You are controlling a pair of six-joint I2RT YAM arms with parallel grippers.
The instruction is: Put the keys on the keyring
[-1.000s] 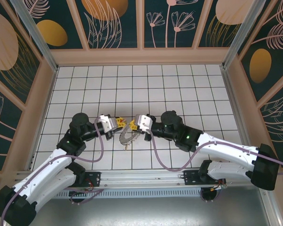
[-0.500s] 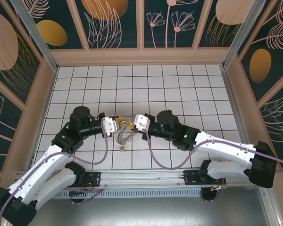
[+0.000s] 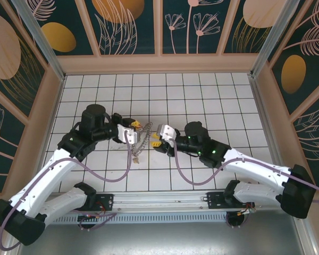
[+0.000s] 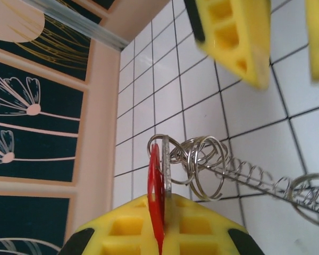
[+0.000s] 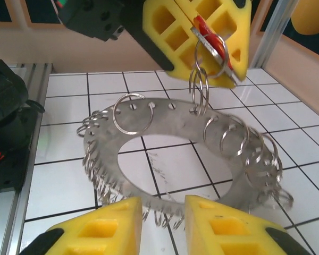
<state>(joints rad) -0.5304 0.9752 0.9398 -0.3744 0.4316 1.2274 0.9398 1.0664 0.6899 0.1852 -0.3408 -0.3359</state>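
Holding the key (image 4: 168, 183) and its red tag (image 5: 204, 25), the left hand (image 5: 194, 18) is clamped tight on both. Small split rings (image 5: 198, 85) link the key to the keyring (image 5: 170, 114), which hangs tilted just below that hand. Right hand (image 5: 160, 223): fingers parted, gripping nothing, keyring's near rim just ahead of its fingertips.

flat grey keyring (image 5: 170, 119) hangs tilted from raised red-tagged key (image 5: 203, 31)
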